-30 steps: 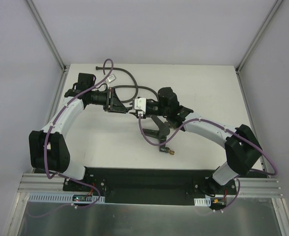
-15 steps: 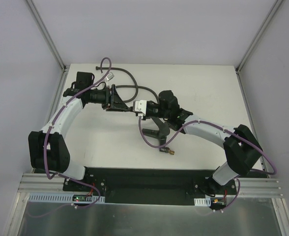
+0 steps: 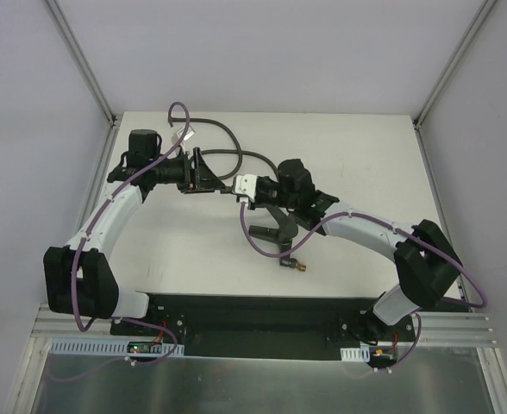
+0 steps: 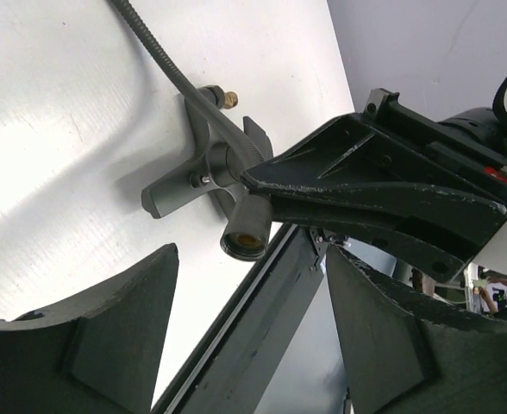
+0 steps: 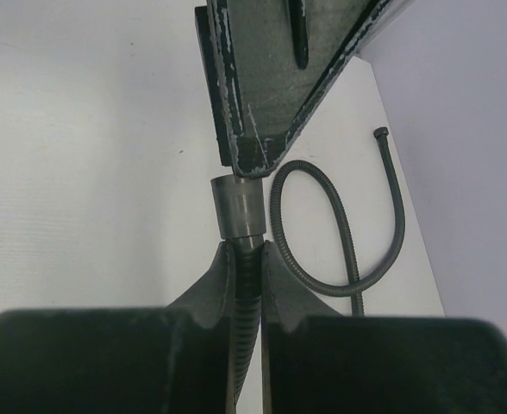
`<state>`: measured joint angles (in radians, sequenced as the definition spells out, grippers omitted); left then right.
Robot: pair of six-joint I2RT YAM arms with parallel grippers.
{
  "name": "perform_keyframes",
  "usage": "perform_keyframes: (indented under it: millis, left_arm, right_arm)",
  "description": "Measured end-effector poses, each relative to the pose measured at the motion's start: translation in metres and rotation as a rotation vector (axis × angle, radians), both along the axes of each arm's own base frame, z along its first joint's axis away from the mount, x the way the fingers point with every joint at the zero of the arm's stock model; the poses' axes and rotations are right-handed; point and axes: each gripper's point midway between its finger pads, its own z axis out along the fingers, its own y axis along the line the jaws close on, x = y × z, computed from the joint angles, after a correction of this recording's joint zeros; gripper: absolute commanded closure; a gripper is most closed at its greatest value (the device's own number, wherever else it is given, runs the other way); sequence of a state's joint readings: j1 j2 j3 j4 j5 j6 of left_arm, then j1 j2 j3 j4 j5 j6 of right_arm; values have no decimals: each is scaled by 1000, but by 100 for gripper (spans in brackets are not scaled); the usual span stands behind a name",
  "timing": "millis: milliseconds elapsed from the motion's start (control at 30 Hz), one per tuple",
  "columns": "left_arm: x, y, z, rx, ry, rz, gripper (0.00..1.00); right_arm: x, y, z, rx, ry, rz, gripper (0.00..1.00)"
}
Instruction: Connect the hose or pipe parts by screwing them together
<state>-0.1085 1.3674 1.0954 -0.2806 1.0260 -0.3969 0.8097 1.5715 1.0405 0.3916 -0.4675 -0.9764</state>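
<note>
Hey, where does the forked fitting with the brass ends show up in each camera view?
Top external: forked fitting lies at centre, just below the right gripper.
Left wrist: left of centre, behind the hose.
Right wrist: not in it.
Shared landmark: the grey hose, in all three views.

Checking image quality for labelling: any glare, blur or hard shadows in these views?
Top: even light, soft shadows, no glare. Left wrist: glare on the table, left fingers soft, fitting sharp. Right wrist: right fingers blurred, far hose loop sharp.
</note>
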Motion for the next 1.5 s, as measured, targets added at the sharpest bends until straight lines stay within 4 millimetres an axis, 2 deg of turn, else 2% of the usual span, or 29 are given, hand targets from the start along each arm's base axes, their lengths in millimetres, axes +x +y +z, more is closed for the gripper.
perform_keyframes:
  millis: [367, 533, 600, 667, 767, 833, 900, 1200, 1333, 1500]
  left_arm:
    - [7, -16, -10, 5, 12, -2, 44]
    - [6, -22, -13, -2, 17, -10, 63]
    - [6, -23, -14, -2, 22, -8, 67]
    - [7, -23, -13, -4, 18, -5, 81]
    - [8, -23, -13, -5, 18, 3, 89]
    - [9, -23, -13, -6, 18, 5, 83]
    - [9, -23, -13, -7, 20, 7, 65]
    - [9, -23, -17, -6, 32, 14, 66]
    - [9, -23, -17, -6, 33, 15, 55]
    - [9, -22, -17, -6, 35, 17, 59]
  right_arm:
    - [0, 1, 0, 4, 18, -16, 99]
    - [0, 0, 0, 7, 26, -24, 99]
    - [1, 0, 0, 8, 27, -29, 99]
    - [2, -1, 0, 8, 30, -35, 99]
    - [3, -2, 0, 11, 35, -44, 99]
    - [3, -2, 0, 12, 40, -48, 99]
    - [5, -3, 0, 15, 46, -52, 99]
    - [7, -6, 4, 25, 56, -65, 99]
    - [8, -7, 4, 26, 57, -69, 99]
    - [7, -8, 6, 30, 57, -70, 99]
